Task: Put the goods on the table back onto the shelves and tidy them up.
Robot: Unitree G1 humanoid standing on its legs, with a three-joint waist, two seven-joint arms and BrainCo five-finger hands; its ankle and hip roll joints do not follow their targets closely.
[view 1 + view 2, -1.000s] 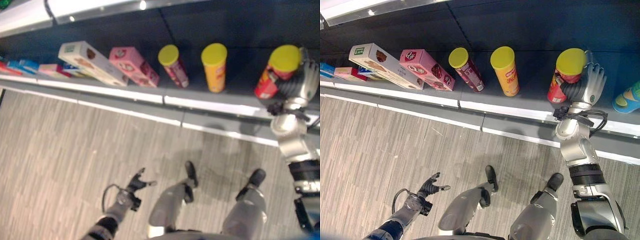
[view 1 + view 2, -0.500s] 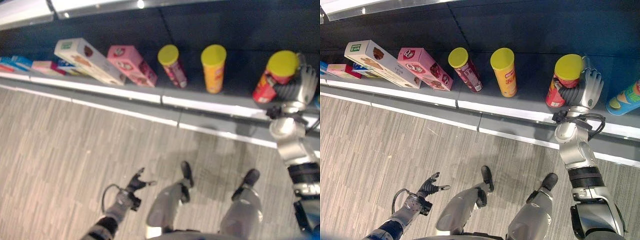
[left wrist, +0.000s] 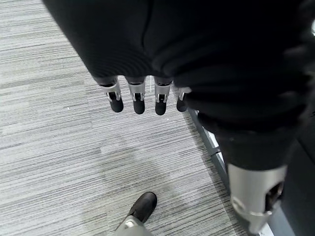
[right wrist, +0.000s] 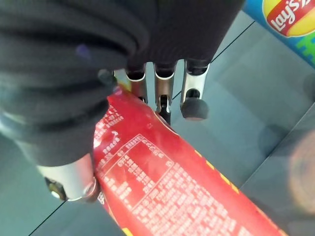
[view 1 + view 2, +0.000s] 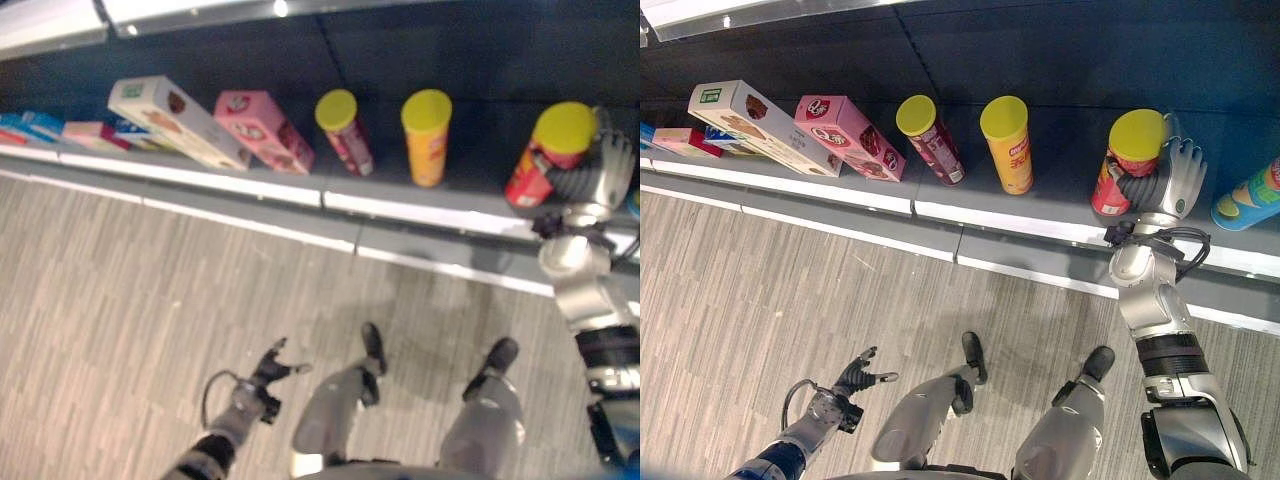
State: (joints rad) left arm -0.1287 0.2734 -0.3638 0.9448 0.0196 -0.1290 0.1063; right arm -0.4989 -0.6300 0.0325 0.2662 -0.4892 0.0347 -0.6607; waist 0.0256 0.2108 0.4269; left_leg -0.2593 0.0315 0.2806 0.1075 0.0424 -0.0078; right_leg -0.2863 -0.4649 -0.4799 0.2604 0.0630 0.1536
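The right hand (image 5: 1172,180) is curled round the red can (image 5: 1112,178), fingers and thumb wrapped about its body just below the yellow lid. The can stands on the dark shelf (image 5: 1060,215), base on the shelf floor and tilted slightly. Compared with one second ago, the hand and can are in nearly the same place; over the last half second nothing has shifted. Judgement: the can is set down, and release is the step in hand.

To the left of the right hand, well apart, stand the orange can (image 5: 1007,143) and the dark red can (image 5: 929,138); beyond them lean the pink box (image 5: 848,137) and the white box (image 5: 760,126). Just beside the hand on its other side lies a blue can (image 5: 1246,200).

The left hand (image 5: 856,377) hangs low over the floor (image 5: 770,280), fingers straight and relaxed, holding nothing.

Caution: withdrawing the fingers may tip the tilted can.
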